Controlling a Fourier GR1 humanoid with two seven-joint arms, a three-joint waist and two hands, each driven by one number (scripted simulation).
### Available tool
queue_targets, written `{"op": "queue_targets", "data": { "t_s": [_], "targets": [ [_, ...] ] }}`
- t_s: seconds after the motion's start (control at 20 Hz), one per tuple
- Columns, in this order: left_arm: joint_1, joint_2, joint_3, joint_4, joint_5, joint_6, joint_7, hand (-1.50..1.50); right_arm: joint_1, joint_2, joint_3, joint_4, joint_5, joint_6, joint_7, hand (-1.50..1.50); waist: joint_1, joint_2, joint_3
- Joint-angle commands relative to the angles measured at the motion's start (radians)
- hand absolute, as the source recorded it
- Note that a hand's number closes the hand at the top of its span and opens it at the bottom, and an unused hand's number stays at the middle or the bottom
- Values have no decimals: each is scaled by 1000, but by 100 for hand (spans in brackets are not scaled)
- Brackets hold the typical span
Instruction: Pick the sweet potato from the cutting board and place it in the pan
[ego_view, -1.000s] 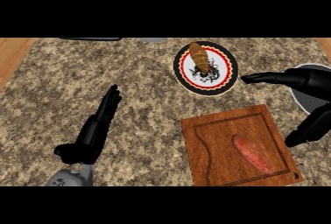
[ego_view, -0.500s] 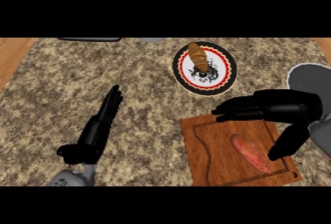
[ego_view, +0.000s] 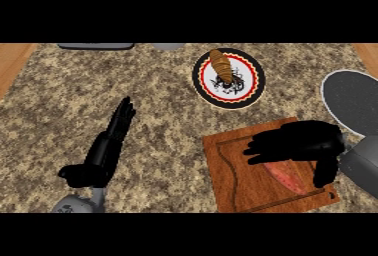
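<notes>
Right hand: the right hand (ego_view: 299, 142) hangs over the cutting board, fingers stretched toward the left and a little apart, thumb pointing down beside the sweet potato; nothing is pinched between them
Sweet potato: the sweet potato (ego_view: 289, 179) lies flat on the board, a long pinkish piece running on a slant, its upper end hidden under the hand
Cutting board: the cutting board (ego_view: 235, 172) is a wooden slab with a groove round its edge, sitting on the speckled counter (ego_view: 162, 125) at lower right
Pan: the pan (ego_view: 354, 97) shows as a dark round dish with a pale rim at the right edge, just beyond the board's far corner
Left hand: the left hand (ego_view: 111, 142) rests at the left on the counter, fingers straight and pressed together, pointing away, holding nothing
Plate: a plate (ego_view: 229, 80) with a red and black rim sits further back, well apart from the board, with a brown pastry (ego_view: 220, 61) at its upper edge
</notes>
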Motion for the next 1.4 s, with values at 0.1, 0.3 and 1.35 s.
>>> {"op": "queue_targets", "data": {
  "t_s": [0.1, 0.3, 1.35],
  "targets": [
    [14, -24, 5, 7, -24, 6, 4, 0, -13, 47, 13, 144, 100, 8, -178, -150, -14, -4, -1],
    [65, -19, -2, -33, -30, -11, -20, 0, -1, 90, 22, 242, 121, -43, -204, -150, -8, -4, -1],
    [10, -26, 60, -59, -49, -54, 70, 0, -34, 300, 92, 388, 323, -132, -187, 150, -14, -6, -1]
  ]
}}
